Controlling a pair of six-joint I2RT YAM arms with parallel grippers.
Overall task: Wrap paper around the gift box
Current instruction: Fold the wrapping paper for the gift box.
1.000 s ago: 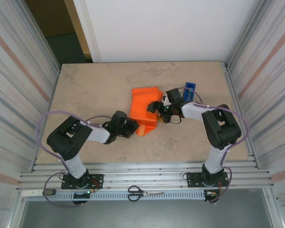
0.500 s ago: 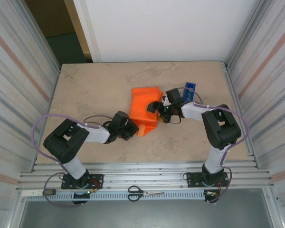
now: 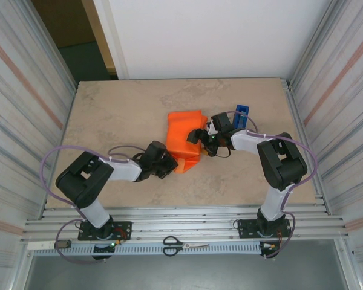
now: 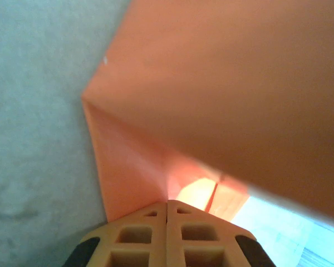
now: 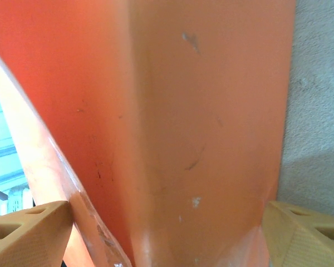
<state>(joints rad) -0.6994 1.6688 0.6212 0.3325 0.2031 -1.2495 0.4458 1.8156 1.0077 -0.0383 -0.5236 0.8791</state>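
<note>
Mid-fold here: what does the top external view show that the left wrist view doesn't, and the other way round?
Overhead: the right tool at the right side of the thin orange paper sheet, the narrow blue tape dispenser just beyond it, black-handled scissors on the front rail. Left wrist: the left tool, tan fingers pressed shut on a folded corner. Both: that paper sheet on the beige tabletop.

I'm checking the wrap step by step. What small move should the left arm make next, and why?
Probably open, back off slightly to the left and close again, leaving the flap unlifted. The left gripper is shut on a corner fold of the paper, and the right gripper straddles it, open, from the other side.
</note>
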